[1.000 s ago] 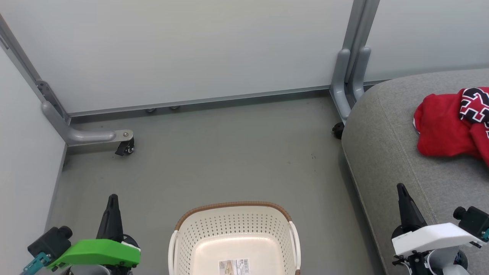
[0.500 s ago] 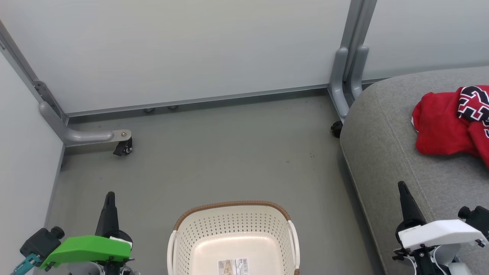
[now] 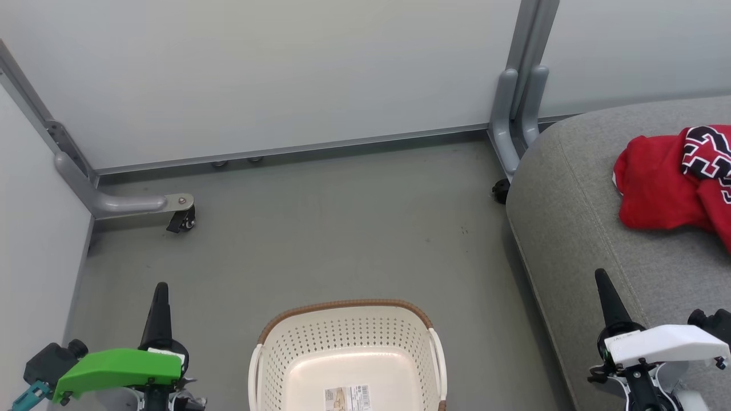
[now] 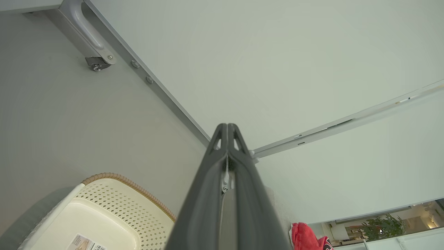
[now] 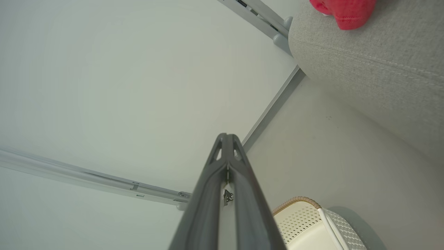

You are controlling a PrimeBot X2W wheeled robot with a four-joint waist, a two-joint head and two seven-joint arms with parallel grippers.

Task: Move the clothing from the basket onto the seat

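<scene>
Grey flooring fills the middle of the head view. Pale partition panels in a grey metal frame close it off along the top, with a castered foot at the left and a twin upright post at upper right. The basket stands at bottom centre, cream and perforated, with a brown woven-look rim and white handles at both sides. Its smooth bottom shows bare, and a paper label lies on it at the frame's lower edge. The seat, a large grey upholstered cushion with a stitched seam along its rounded edge, takes the right side, with a strip of floor between it and the basket. The clothing lies on the seat at upper right as a crumpled red heap. The jersey, with black-and-white lettering, is on top toward the right edge, partly cut off by the frame. The left gripper shows at lower left above a green housing, to the left of the basket. The right gripper shows at lower right above a white housing, in front of the seat's lower part. Both point up the frame. In each wrist view the two dark fingers are pressed together along their length, clenched on nothing. The left wrist view has the basket at its lower left, and the right wrist view has the seat and red cloth at its top right.
</scene>
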